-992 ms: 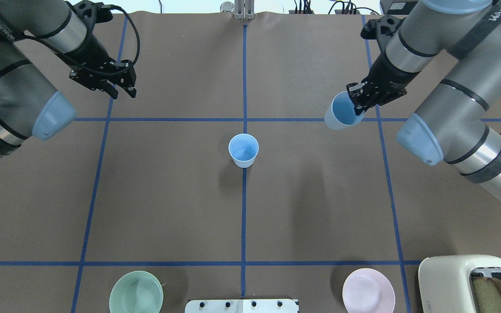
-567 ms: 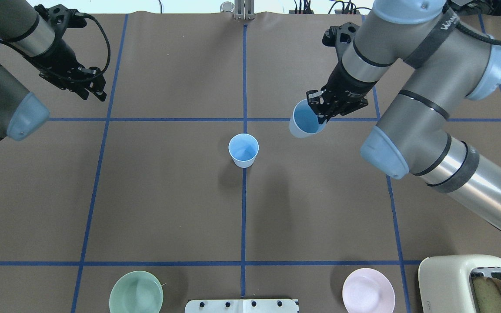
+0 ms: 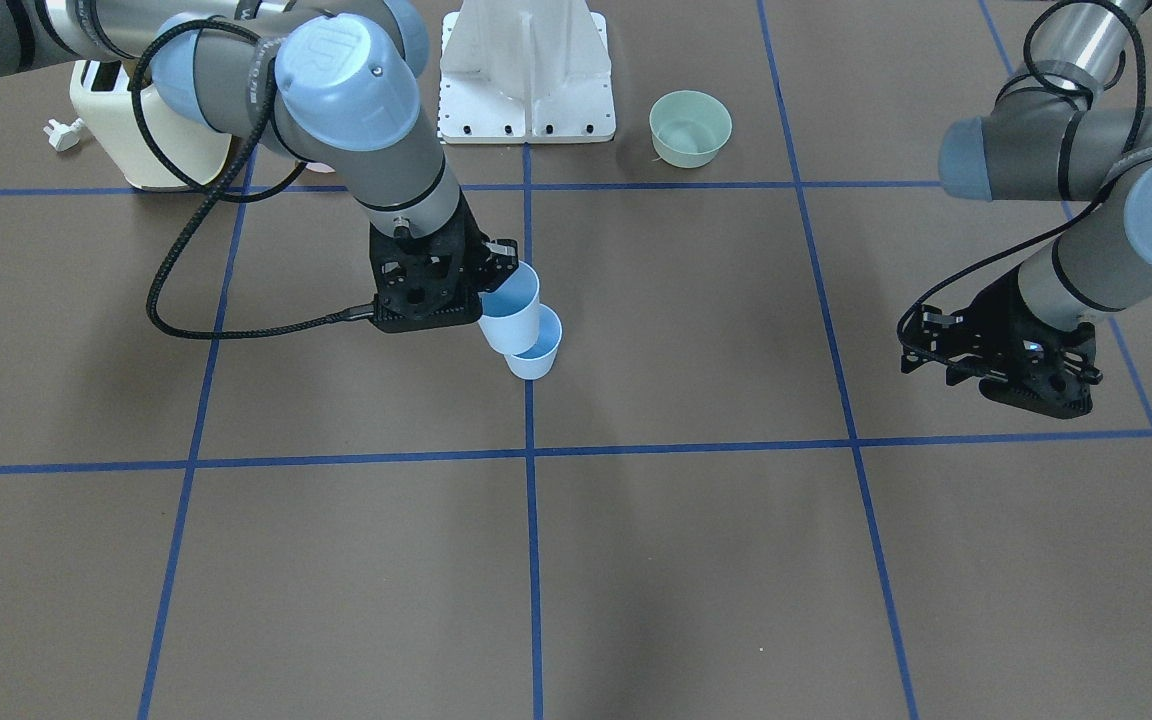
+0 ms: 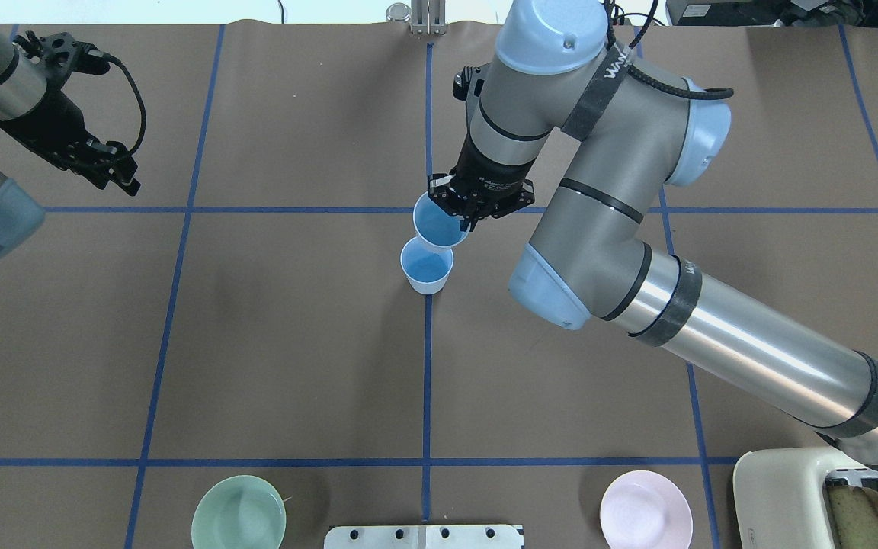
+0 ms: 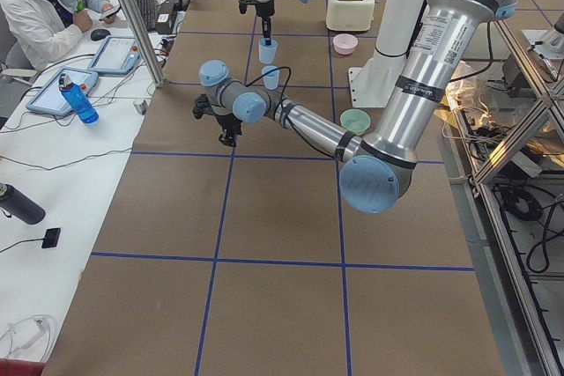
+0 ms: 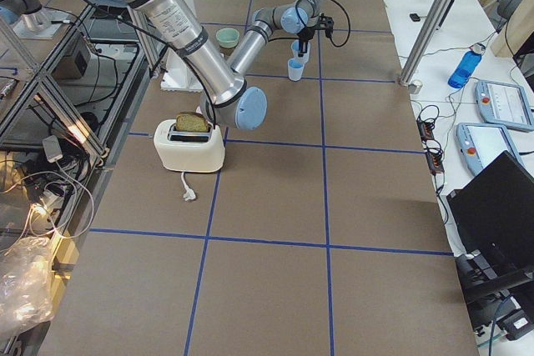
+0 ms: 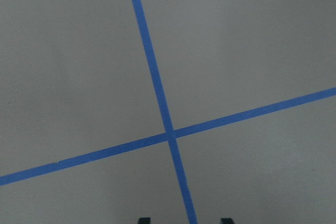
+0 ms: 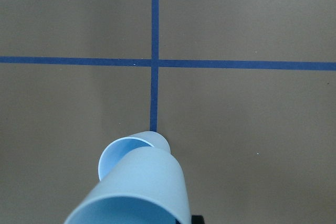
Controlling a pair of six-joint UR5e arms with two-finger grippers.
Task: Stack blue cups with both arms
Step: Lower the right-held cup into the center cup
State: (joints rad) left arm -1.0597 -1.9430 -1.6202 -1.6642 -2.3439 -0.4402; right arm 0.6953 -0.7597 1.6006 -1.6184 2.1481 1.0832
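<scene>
Now the right gripper [image 4: 463, 216], pinching the rim of the carried blue cup [image 4: 436, 227], has swung in from the right to hang it tilted just above and beyond the standing blue cup [image 4: 427, 268], so lowering probably comes next, while the left gripper [image 4: 113, 169], spread and empty, has backed away.

Grey-and-silver arms [image 4: 607, 191] carry pale-blue joint caps [image 4: 553, 34], black bands [image 4: 664, 301] and braided black cables [image 3: 266, 327].

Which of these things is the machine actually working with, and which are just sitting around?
In the job: held blue cup, standing blue cup, right end effector gripping the held one, left end effector empty.
Lying about: mint-green bowl, pink bowl, toaster with bread slice, white pedestal.
</scene>
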